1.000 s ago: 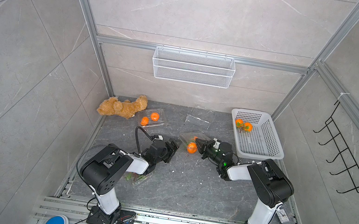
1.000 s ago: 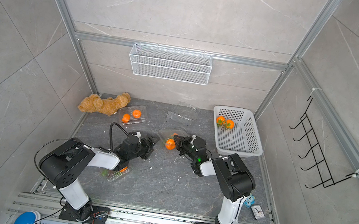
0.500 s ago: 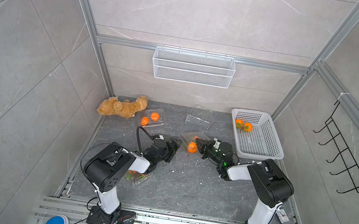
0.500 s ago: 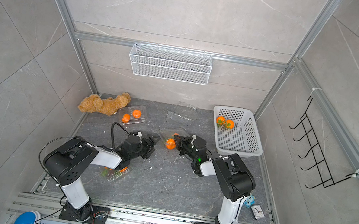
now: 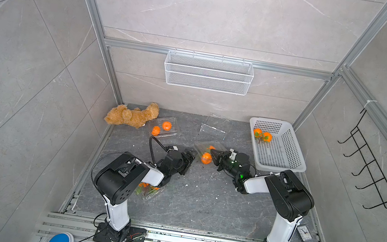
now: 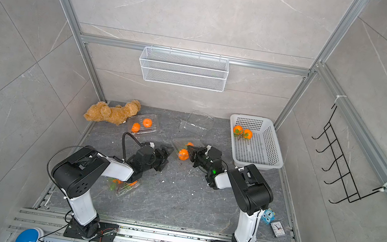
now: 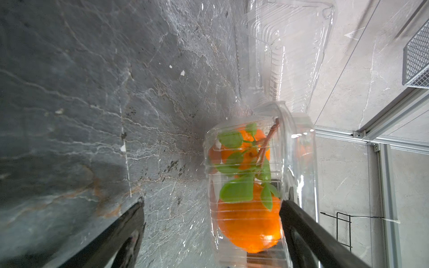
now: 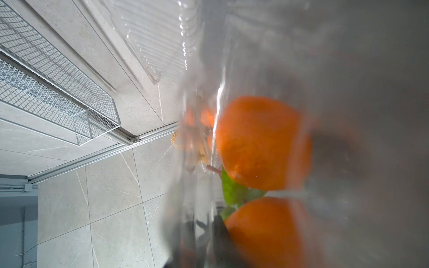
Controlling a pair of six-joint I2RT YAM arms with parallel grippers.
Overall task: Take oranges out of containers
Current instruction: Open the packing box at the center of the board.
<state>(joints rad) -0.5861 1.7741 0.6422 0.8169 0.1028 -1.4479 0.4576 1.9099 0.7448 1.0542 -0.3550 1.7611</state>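
Centrally above the dark stone tabletop (image 5: 200, 207) hangs a clear clamshell, the middle container (image 5: 201, 146), with two leafy oranges (image 7: 249, 222) inside. Your right tool (image 5: 215, 154) has its jaws narrow and appears to pinch the thin plastic rim on its side of the box; its wrist view is too blurred to confirm the grip. Your left tool (image 5: 187, 159) stands wide and holds nothing; in its wrist view the box's near end sits between the two dark fingers (image 7: 306, 243). Expect the box to be light, flimsy and slick: squeezed, it will likely buckle or skid, so hold it by the stiffer rim. The fruit looks round and ready to roll; take one across its middle, not by leaves or stem. A second container (image 5: 173, 126) beside the teddy bear (image 5: 132, 117) holds two more, a third container (image 5: 149, 194) sits partly under your left arm, an empty container (image 5: 214, 129) lies at the back, and two freed oranges (image 5: 262, 135) rest in the white basket (image 5: 280, 154)
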